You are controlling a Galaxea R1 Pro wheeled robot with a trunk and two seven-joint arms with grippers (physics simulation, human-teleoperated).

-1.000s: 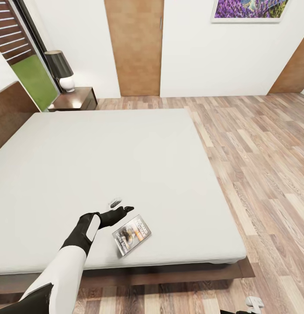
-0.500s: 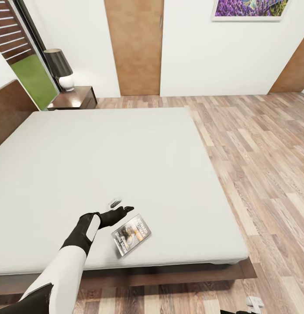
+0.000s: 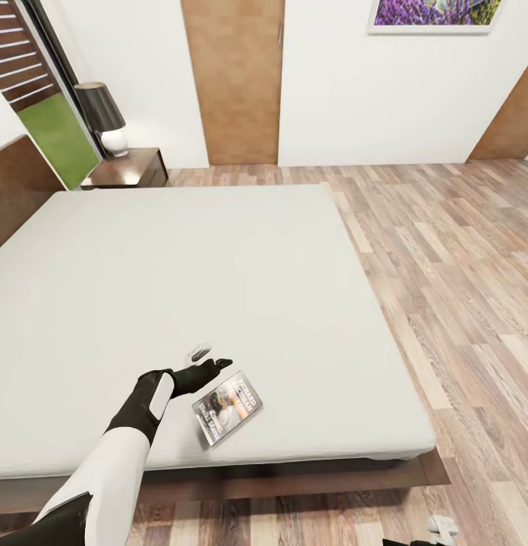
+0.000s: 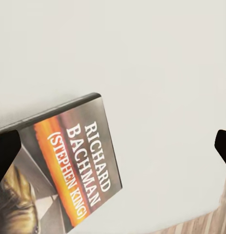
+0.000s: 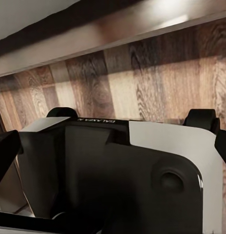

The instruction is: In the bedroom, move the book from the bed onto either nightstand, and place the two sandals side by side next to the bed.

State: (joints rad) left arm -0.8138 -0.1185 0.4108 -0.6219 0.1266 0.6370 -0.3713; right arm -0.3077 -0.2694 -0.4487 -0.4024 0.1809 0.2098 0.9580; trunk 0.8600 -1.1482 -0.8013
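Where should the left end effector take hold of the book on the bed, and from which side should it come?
The book lies flat, cover up, near the side edge of the bed, so its edges are the only graspable parts. The open left end effector probably does best coming down from above and closing across the narrow width, pressing the fingers into the soft mattress at both long edges.

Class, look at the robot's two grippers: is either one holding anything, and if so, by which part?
Nothing is held. The left gripper is open above the bed, its jaws wide apart, and the book lies flat beside it, untouched. The right gripper's jaws are also apart, empty.
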